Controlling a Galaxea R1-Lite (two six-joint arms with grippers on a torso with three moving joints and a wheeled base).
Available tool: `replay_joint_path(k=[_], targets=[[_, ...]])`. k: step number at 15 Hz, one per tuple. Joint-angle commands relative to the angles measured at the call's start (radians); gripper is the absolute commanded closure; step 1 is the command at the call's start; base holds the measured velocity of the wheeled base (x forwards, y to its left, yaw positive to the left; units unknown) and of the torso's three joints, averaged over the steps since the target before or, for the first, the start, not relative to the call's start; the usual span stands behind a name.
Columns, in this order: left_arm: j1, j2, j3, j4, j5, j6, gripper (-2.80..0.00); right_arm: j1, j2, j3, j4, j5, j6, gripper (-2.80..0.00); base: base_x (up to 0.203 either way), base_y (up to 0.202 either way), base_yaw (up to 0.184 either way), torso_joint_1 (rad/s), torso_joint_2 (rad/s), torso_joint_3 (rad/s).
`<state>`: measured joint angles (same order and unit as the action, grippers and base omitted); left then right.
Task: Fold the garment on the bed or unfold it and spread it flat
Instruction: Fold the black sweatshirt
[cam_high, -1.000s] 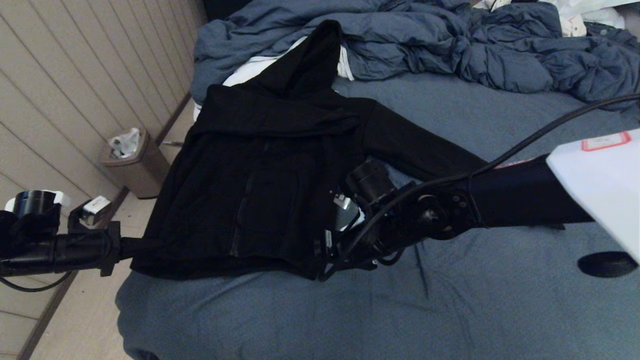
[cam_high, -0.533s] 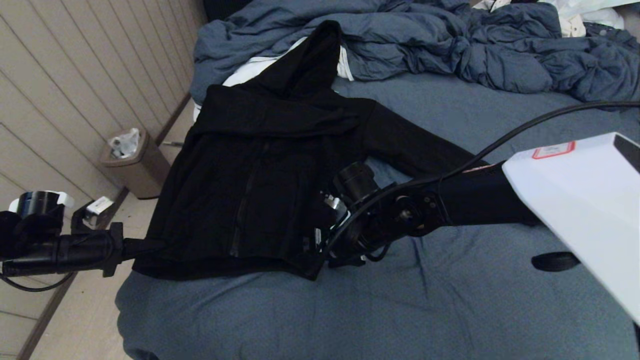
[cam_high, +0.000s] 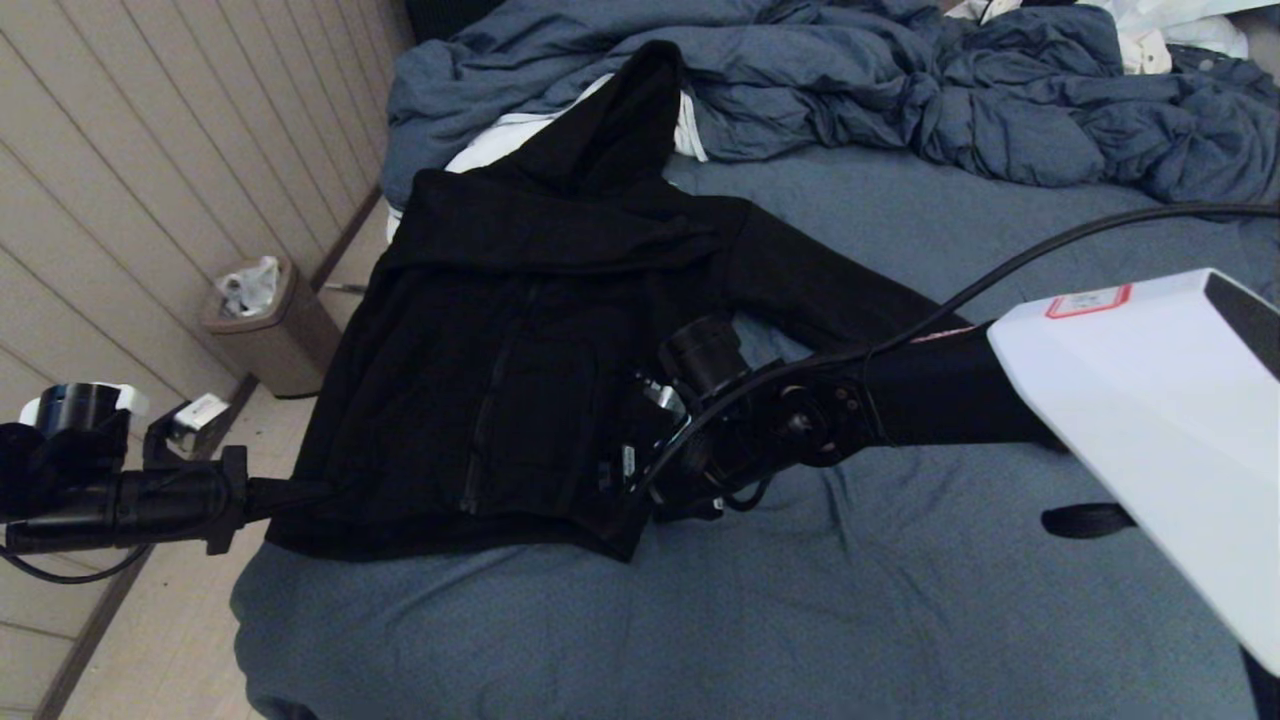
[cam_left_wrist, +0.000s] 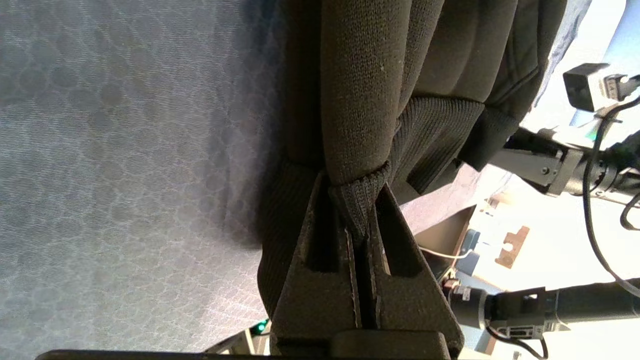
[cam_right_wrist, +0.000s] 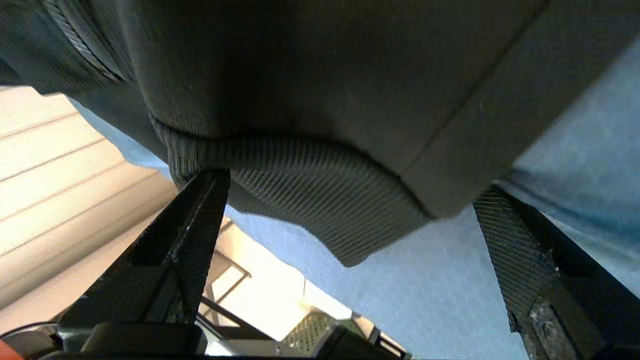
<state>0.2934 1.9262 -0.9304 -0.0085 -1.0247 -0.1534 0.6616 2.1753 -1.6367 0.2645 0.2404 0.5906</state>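
Observation:
The garment (cam_high: 520, 330), a black hooded sweatshirt, lies front up on the bed (cam_high: 700, 620) near its left edge, hood toward the duvet and one sleeve stretched out to the right. My left gripper (cam_high: 290, 492) is at the hem's left corner, shut on the ribbed hem (cam_left_wrist: 356, 192). My right gripper (cam_high: 625, 480) is at the hem's right corner. It is open, fingers wide apart, with the ribbed hem edge (cam_right_wrist: 320, 185) lying between them but not pinched. Blue sheet (cam_right_wrist: 450, 290) shows below the hem.
A rumpled blue-grey duvet (cam_high: 900, 90) fills the back of the bed, with a white cloth (cam_high: 500, 140) under the hood. A bin (cam_high: 265, 325) stands on the floor by the panelled wall (cam_high: 120, 200). The bed's left edge runs just beside the garment.
My right arm has moved left, bringing its gripper up to the hem's right corner, and its fingers have spread wider. The left gripper has kept its hold and place.

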Motion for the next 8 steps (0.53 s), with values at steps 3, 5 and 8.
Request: replay_joint_path(k=[3,5,8], targets=[[0.0,0.002,-0.001,-0.001,-0.006,-0.002,0.0,0.001,0.002,-0.002,0.001,0.003,0.003,-2.8,0.0,0.0,0.0,0.0,0.0,0.0],[-0.002,0.002,-0.001,-0.001,-0.005,-0.002,0.0,0.003,-0.003,0.002,0.0,-0.005,0.003,-2.8,0.0,0.0,0.0,0.0,0.0,0.0],[-0.001,0.002,-0.001,-0.001,-0.006,0.0,0.0,0.004,-0.002,0.009,-0.002,-0.031,0.0,-2.8,0.0,0.0,0.0,0.0,0.0,0.0]])
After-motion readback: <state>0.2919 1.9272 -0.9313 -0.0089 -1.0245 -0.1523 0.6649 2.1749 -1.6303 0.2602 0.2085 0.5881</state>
